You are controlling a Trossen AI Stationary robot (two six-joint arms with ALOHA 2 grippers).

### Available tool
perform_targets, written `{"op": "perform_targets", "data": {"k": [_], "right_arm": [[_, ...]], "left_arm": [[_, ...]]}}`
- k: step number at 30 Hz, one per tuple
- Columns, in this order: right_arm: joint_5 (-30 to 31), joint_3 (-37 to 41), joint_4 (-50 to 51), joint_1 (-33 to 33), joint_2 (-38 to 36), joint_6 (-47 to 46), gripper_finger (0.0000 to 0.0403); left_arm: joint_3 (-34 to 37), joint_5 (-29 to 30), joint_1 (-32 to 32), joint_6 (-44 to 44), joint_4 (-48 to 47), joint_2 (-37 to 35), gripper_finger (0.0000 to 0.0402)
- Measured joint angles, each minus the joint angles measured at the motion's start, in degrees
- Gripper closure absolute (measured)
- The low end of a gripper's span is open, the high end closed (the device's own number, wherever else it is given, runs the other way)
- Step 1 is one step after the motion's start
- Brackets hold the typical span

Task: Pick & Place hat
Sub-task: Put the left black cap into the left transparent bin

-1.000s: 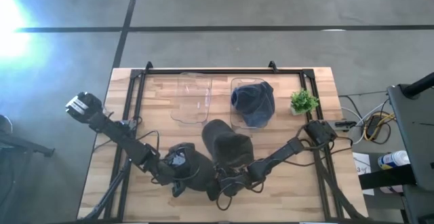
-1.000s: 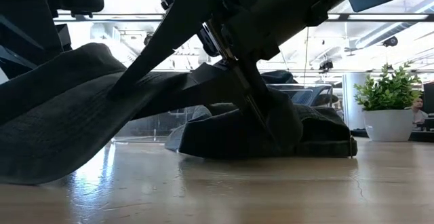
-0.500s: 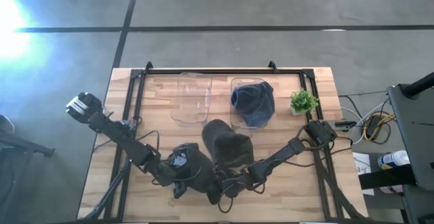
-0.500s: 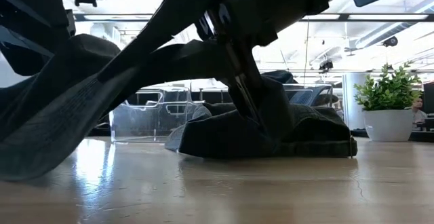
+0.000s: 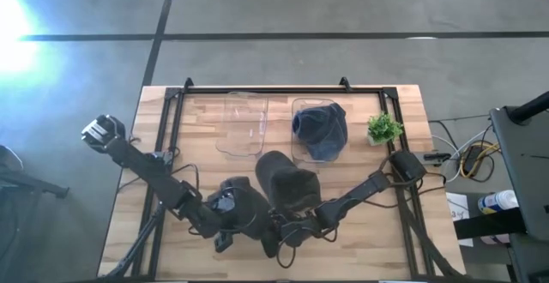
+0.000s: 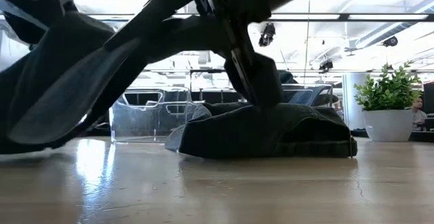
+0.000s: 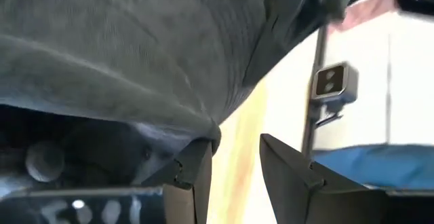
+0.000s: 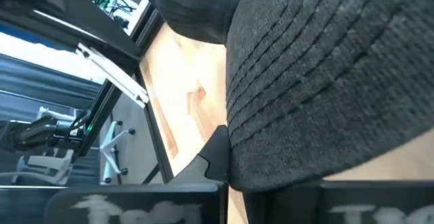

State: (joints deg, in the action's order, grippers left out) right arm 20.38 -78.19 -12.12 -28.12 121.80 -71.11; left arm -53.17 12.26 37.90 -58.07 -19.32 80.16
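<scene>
Wooden table (image 5: 403,240) holds a dark hat (image 5: 287,189) at its near-centre, with both grippers meeting at its near edge: right gripper (image 8: 227,159) clamps the brim, left gripper (image 7: 234,159) fingers apart beside it.

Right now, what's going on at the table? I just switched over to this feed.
Both arms are working a dark hat near the table's front edge. The right gripper is clamped on the hat's brim, and the left gripper sits close beside it at the fabric's edge with a gap between its fingers. The low view shows one side of the hat lifted off the wood. Another dark hat already lies in the right clear bin; the left clear bin looks empty.
</scene>
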Motion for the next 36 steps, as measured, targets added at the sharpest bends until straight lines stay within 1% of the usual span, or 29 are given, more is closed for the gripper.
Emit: {"op": "perform_targets", "data": {"k": [3,9,15,20,23,26,29,32,36], "right_arm": [[0.1,0.0,1.6,0.0,-0.6,0.6,0.0393],[-2.3,0.0,1.4,0.1,-0.6,1.1,0.0391],[-2.0,0.0,1.2,0.1,-0.6,0.9,0.0386],[1.5,0.0,-0.5,-0.1,-0.7,0.9,0.0371],[2.9,0.0,-1.7,0.1,-0.8,1.1,0.0358],[2.6,-0.1,-2.8,0.5,-0.8,2.7,0.0351],[2.1,-0.2,-2.9,0.6,-1.3,3.5,0.0360],[2.2,-0.2,0.4,0.7,-2.8,5.2,0.0386],[2.2,-0.2,8.2,0.7,-6.9,10.3,0.0390]], "left_arm": [[-0.8,-0.2,0.3,2.0,-4.3,-0.2,0.0285],[1.6,-0.2,0.3,5.9,-4.5,1.3,0.0285],[5.6,-0.2,0.2,5.5,1.7,2.6,0.0285],[6.2,-0.2,0.2,5.7,9.1,3.4,0.0285],[6.1,-0.3,0.2,5.4,9.8,4.0,0.0285],[6.1,-0.7,0.2,5.2,10.8,4.7,0.0285],[6.0,-0.9,0.3,5.0,12.7,4.5,0.0285],[5.2,-0.9,0.5,3.4,11.5,3.4,0.0285],[1.7,-0.9,2.2,0.9,4.2,0.4,0.0285]]}}
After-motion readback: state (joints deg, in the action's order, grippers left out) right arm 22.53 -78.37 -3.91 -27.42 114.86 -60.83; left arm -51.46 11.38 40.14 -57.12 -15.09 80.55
